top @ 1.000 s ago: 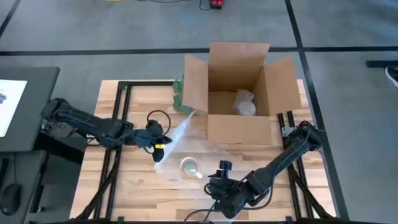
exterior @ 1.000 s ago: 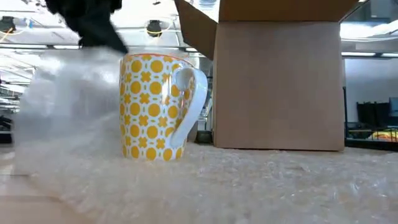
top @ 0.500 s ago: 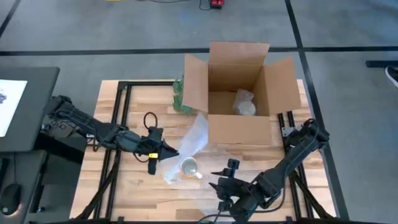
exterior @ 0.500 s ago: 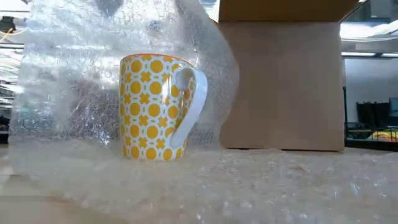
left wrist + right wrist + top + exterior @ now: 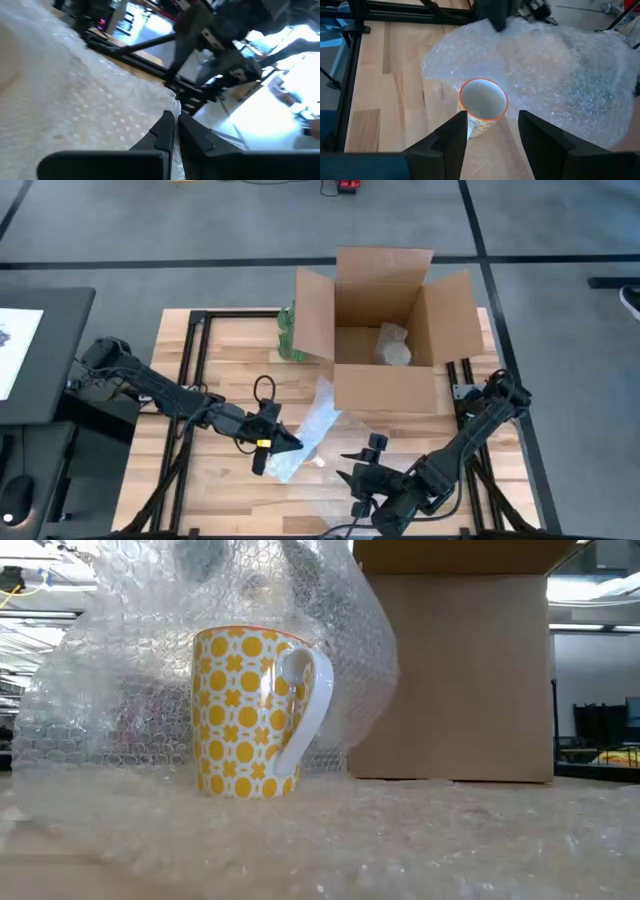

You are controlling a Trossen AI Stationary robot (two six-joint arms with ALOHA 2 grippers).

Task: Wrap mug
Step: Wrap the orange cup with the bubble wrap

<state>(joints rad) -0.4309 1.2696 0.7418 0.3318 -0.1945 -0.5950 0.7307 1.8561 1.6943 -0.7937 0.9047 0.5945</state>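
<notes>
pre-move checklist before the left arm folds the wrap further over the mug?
1. Mug upright on the bubble wrap: ok.
2. Left pincer shut on the bubble wrap edge: ok.
3. Sheet raised behind the mug, its front still uncovered in the low view: ok.
4. Right pincer open, above the mug, not touching it: ok.
5. Mug handle free of the wrap: ok.
6. Fold path clear of the cardboard box: cannot tell.

The desk (image 5: 215, 480) has a light wood-plank top on a black frame. A sheet of bubble wrap (image 5: 305, 435) lies on its middle. The mug (image 5: 255, 715) stands upright on the wrap. An open cardboard box (image 5: 385, 385) sits at the far edge, with a green leafy bunch (image 5: 288, 332) just beside it.
</notes>
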